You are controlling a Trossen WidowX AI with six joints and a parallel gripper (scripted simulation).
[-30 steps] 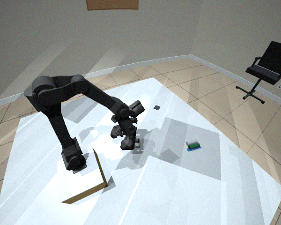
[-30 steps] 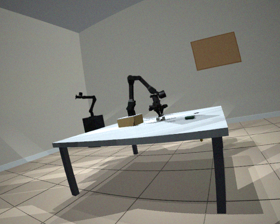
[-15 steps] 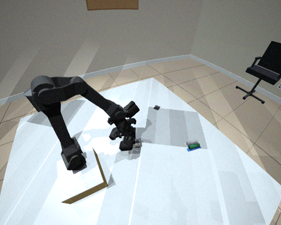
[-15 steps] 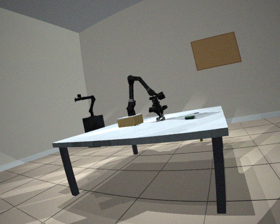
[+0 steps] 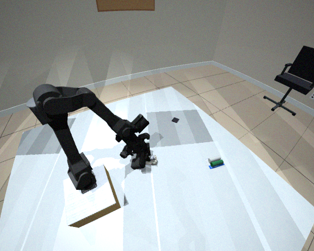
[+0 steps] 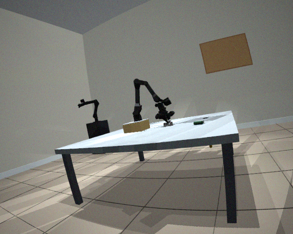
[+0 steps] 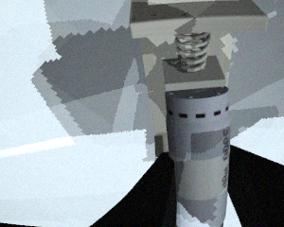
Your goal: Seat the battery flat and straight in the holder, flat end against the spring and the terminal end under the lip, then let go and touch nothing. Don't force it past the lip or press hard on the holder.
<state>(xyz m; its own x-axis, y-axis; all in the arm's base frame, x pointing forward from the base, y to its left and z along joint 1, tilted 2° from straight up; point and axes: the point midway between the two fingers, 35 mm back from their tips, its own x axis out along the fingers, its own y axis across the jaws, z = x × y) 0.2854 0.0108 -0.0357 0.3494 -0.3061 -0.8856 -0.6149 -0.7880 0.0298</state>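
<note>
My gripper (image 7: 196, 158) (image 5: 141, 161) (image 6: 166, 120) is shut on the battery (image 7: 197, 127), a grey cylinder with a dashed band near its far end. The battery points lengthwise at the holder (image 7: 199, 13) (image 5: 153, 161) (image 6: 169, 125), a small pale bracket low on the table just ahead of the fingers. The holder's coil spring (image 7: 193, 51) faces the battery's far end, which sits close to the spring's base; I cannot tell whether they touch. The battery's near end is at the bottom of the wrist view. In the top and exterior views the fingers hide most of the battery.
A green cylinder on a blue pad (image 5: 216, 162) (image 6: 198, 122) lies to the right. A small black square (image 5: 175, 120) lies further back. The arm's base stands on a tan box (image 5: 92, 202) (image 6: 136, 126). A second arm on a black pedestal (image 6: 97, 128) and a chair (image 5: 300, 75) stand off the table.
</note>
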